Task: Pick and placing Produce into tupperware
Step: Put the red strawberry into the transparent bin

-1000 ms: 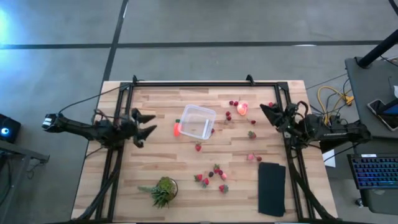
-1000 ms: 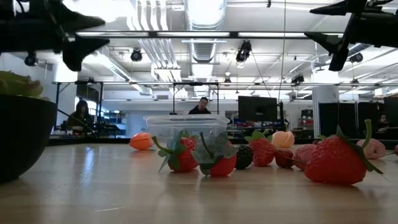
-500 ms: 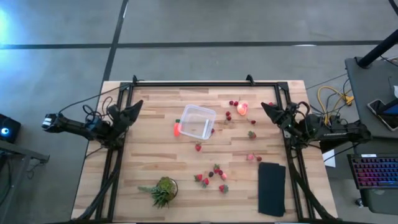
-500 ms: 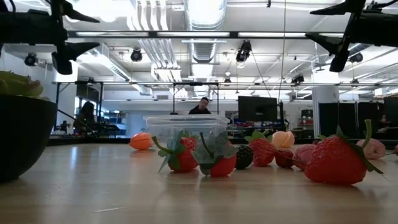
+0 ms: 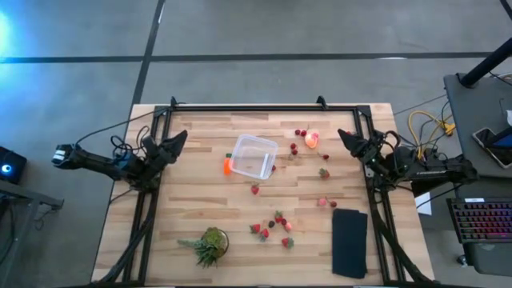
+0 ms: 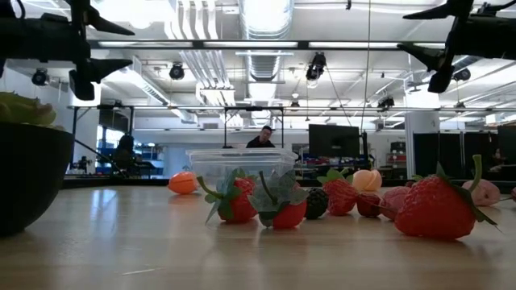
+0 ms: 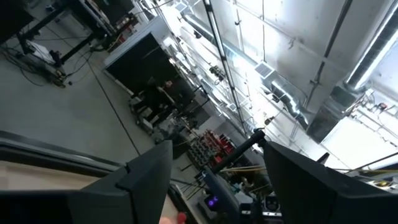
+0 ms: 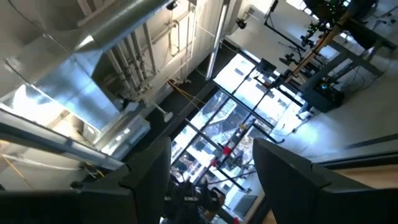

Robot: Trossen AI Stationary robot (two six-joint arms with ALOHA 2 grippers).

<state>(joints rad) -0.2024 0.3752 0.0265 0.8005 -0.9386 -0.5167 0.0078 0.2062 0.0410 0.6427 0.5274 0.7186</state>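
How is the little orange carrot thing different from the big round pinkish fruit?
The orange carrot piece sits right against the clear tub, on its left-arm side; the round pink-orange fruit lies apart from the tub, toward the right arm. The carrot piece is smaller and deeper orange; the fruit is bigger and paler pink. Strawberries crowd the fruit, one lies near the carrot piece. Both rest on the wooden table, outside the tub.

Tupperware point(image 5: 254, 156) (seemingly unfilled) sits left of strawberries point(image 5: 308, 140).
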